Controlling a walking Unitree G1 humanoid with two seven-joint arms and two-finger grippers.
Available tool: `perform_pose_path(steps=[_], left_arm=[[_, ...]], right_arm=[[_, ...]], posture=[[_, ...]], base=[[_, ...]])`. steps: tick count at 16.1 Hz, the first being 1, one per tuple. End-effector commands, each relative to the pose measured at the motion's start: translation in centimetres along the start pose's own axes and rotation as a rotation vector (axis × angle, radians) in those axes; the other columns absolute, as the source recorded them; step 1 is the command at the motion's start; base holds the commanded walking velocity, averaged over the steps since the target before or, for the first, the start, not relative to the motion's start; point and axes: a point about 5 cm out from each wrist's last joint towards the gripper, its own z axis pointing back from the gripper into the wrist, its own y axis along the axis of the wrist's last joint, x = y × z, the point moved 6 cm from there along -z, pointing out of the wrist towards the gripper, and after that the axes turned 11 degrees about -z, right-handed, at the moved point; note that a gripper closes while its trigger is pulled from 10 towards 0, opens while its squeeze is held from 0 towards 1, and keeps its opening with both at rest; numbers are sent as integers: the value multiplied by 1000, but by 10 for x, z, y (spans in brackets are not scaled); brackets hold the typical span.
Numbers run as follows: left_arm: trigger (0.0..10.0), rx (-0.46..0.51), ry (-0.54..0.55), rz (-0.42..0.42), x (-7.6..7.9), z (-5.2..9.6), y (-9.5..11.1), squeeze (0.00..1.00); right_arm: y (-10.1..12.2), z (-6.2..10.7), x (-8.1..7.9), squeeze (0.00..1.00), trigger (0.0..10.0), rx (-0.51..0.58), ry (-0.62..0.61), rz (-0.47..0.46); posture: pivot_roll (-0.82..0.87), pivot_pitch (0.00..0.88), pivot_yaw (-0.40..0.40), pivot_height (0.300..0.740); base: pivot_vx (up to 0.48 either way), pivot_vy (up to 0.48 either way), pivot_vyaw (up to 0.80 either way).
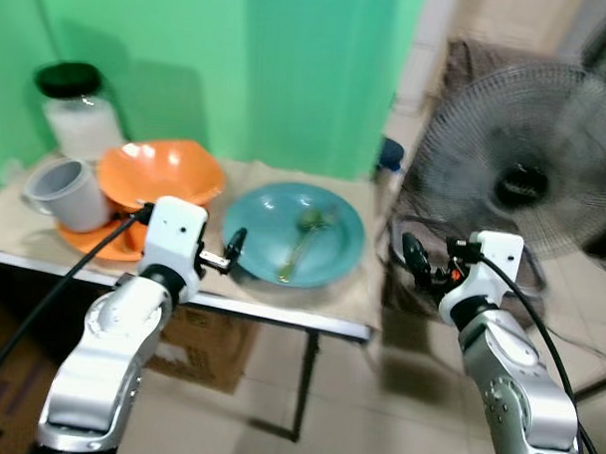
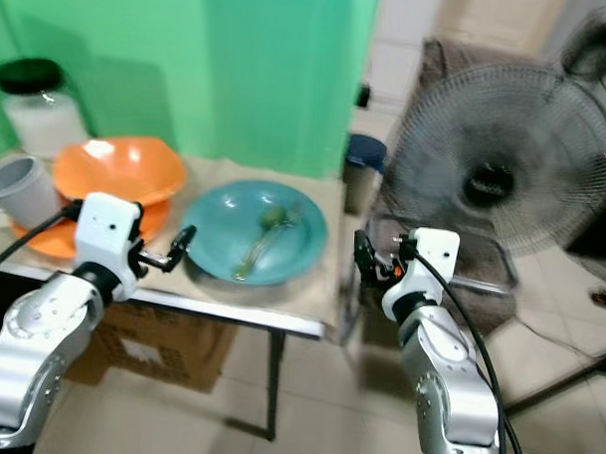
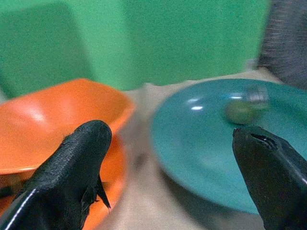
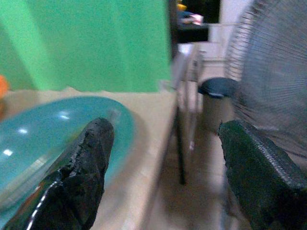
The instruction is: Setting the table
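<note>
- Tabletop (image 1: pixel 280 311) with a beige cloth fills the left half of the head views, in front of a green backdrop (image 1: pixel 289 67).
- A round teal plate (image 1: pixel 327 258) sits in the middle of the frame near the tabletop's front edge, with a green-tipped spoon (image 1: pixel 302 242) lying in it.
- Left of it, an orange plastic bowl (image 1: pixel 161 172) rests on an orange plate (image 1: pixel 88 241); a grey cup (image 1: pixel 67 191) and a clear jar with a black lid (image 1: pixel 76 110) stand at upper left.
- The left gripper (image 1: pixel 232 250) hovers just beside the teal plate's near-left rim, fingers spread and holding nothing.
- The right gripper (image 1: pixel 419 259) hangs off the tabletop's right end, fingers apart and empty, in front of a grey pedestal fan (image 1: pixel 524 180).
</note>
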Motion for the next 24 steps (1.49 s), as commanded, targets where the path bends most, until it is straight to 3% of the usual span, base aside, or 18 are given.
perform_pose_path(steps=[1,6,9,10,12,16,17,18,20,23,24], left_arm=[[10000,0,5,-3,-4,1,0,0],[10000,41,-71,-27,11,0,8,0],[10000,76,-128,-34,16,-1,14,0],[10000,84,-164,-34,19,-1,14,0],[10000,96,-226,-38,25,0,15,0],[10000,65,-412,-136,38,14,4,0],[10000,59,-420,-146,37,16,2,0],[10000,52,-430,-155,36,18,0,0],[10000,34,-452,-171,37,24,-6,0],[10000,25,-473,-167,39,28,-9,0],[10000,15,-494,-164,42,32,-12,0]], right_arm=[[0,-1,-5,0,10000,2,19,-16],[1,-9,-8,0,10000,-51,56,-54],[0,-28,-8,0,10000,-134,73,-137],[1,-38,0,1000,10000,-152,46,-136],[2,-49,8,1000,10000,-191,33,-149],[-24,-59,-6,1000,10000,-404,95,-233],[-26,-60,-6,235,10000,-411,90,-243],[-29,-62,-7,0,10000,-427,87,-285],[-39,-61,-15,0,10000,-494,113,-368],[-46,-60,-19,0,10000,-536,113,-415],[-53,-59,-21,0,8824,-567,94,-468]], posture=[[116,0,-63,740],[110,0,-67,740],[101,0,-69,740],[92,0,-69,740],[90,0,-82,740],[89,0,-95,740],[91,0,-97,740],[91,0,-99,740],[92,0,-102,740],[92,0,-103,740],[95,0,-109,740]], base=[[337,0,0],[54,0,0],[0,0,0],[0,0,0],[0,0,0],[0,0,0],[0,0,0],[0,0,0],[0,0,0],[0,0,0],[0,0,0]])
